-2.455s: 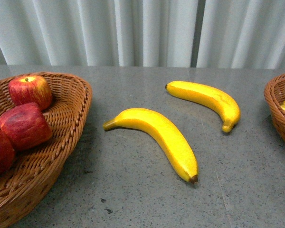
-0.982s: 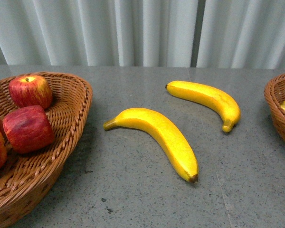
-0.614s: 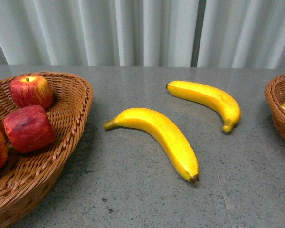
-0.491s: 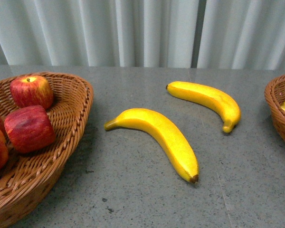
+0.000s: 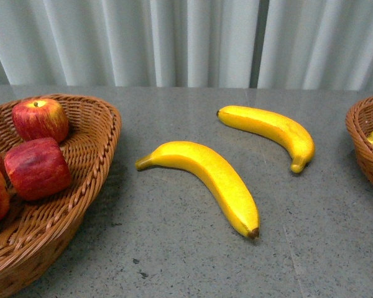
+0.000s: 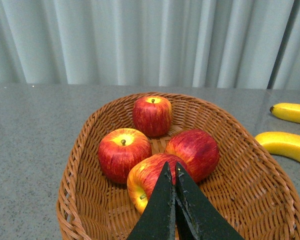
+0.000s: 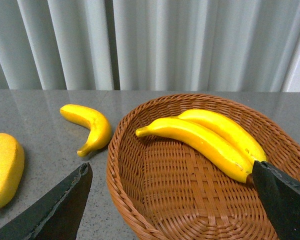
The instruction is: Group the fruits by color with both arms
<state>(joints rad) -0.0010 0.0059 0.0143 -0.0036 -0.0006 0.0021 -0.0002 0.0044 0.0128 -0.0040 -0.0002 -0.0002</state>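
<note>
Several red apples lie in the left wicker basket (image 6: pixel 85 150); the front view shows them too (image 5: pixel 37 167). My left gripper (image 6: pixel 171 170) is shut and empty, just above a yellow-sided apple (image 6: pixel 145 177). Two bananas lie in the right wicker basket (image 7: pixel 125 150), one nearer (image 7: pixel 200 142) and one behind it (image 7: pixel 225 127). My right gripper (image 7: pixel 171 167) is open and empty, its fingers spread wide over that basket. Two loose bananas lie on the grey table, a near one (image 5: pixel 205 180) and a far one (image 5: pixel 270 130). Neither arm shows in the front view.
The left basket (image 5: pixel 105 143) stands at the front view's left edge and the right basket (image 5: pixel 360 136) at its right edge. A white curtain (image 5: pixel 186 40) hangs behind the table. The loose bananas also show in the wrist views (image 6: pixel 290 112) (image 7: pixel 90 125).
The apples in the left basket have shifted slightly since the earliest frame. The two loose bananas on the table have not moved.
</note>
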